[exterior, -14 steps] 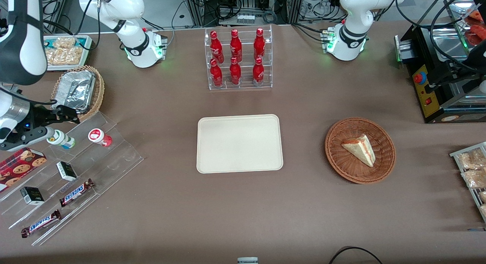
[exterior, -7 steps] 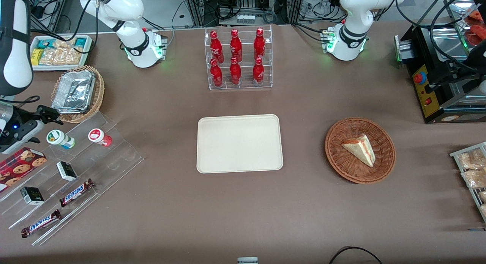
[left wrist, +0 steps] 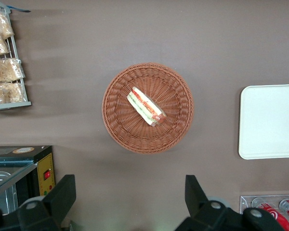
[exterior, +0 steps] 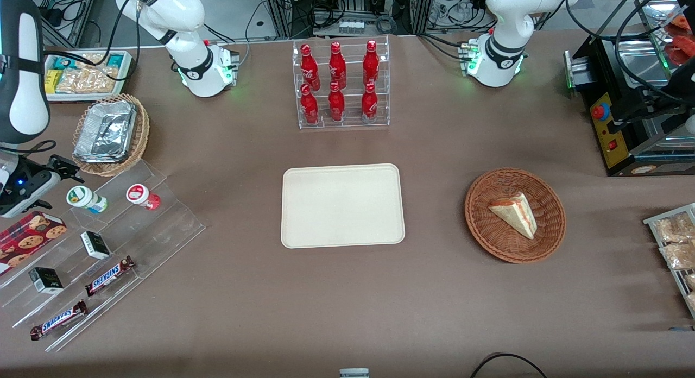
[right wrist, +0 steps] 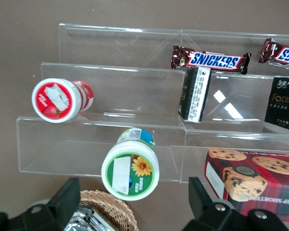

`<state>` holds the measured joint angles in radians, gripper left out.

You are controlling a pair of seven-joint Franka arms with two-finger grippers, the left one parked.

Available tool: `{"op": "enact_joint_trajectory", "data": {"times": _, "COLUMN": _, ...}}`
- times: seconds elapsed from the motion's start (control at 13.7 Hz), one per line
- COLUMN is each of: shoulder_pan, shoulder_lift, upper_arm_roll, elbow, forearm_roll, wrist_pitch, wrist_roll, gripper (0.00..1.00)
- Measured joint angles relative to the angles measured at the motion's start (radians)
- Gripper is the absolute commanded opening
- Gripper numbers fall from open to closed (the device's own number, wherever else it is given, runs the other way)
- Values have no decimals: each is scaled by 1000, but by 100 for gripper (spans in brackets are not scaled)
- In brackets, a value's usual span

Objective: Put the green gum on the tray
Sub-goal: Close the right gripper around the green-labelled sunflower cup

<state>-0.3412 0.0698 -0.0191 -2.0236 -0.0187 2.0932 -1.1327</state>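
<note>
end effector drawn back from green gum, fingers spread wide and empty, tips in view, tray bare

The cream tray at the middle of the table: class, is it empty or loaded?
Empty. The tray shows only bare cream surface; the green gum sits on the clear stepped rack, with the open gripper hovering near it.

Over the last second the gripper has drawn back from the green gum: earlier its fingers reached over and past the bottle's lid, while now they sit just beside the lid, toward the working arm's end of the table, spread apart with nothing between them. The white arm segment above it has also pulled away, uncovering more of the snack bin next to the foil-lined basket.
</note>
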Motion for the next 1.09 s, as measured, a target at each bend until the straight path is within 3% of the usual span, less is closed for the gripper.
{"op": "enact_joint_trajectory", "data": {"times": 0.58, "shoulder_pan": -1, "shoulder_lift": 3, "upper_arm_roll": 1, "elbow": -74, "forearm_roll": 0, "wrist_pitch": 79, "wrist_roll": 3, "gripper": 100}}
{"op": "enact_joint_trajectory", "data": {"times": 0.66, "shoulder_pan": -1, "shoulder_lift": 7, "upper_arm_roll": 1, "elbow": -76, "forearm_roll": 0, "wrist_pitch": 90, "wrist_roll": 3, "gripper": 89}}
{"op": "enact_joint_trajectory", "data": {"times": 0.73, "shoulder_pan": -1, "shoulder_lift": 13, "upper_arm_roll": 1, "elbow": -79, "forearm_roll": 0, "wrist_pitch": 100, "wrist_roll": 3, "gripper": 61}}
{"op": "enact_joint_trajectory", "data": {"times": 0.8, "shoulder_pan": -1, "shoulder_lift": 17, "upper_arm_roll": 1, "elbow": -84, "forearm_roll": 0, "wrist_pitch": 110, "wrist_roll": 3, "gripper": 26}}
{"op": "enact_joint_trajectory", "data": {"times": 0.87, "shoulder_pan": -1, "shoulder_lift": 19, "upper_arm_roll": 2, "elbow": -88, "forearm_roll": 0, "wrist_pitch": 116, "wrist_roll": 3, "gripper": 0}}
{"op": "enact_joint_trajectory", "data": {"times": 1.09, "shoulder_pan": -1, "shoulder_lift": 21, "upper_arm_roll": 2, "elbow": -89, "forearm_roll": 0, "wrist_pitch": 119, "wrist_roll": 3, "gripper": 0}}
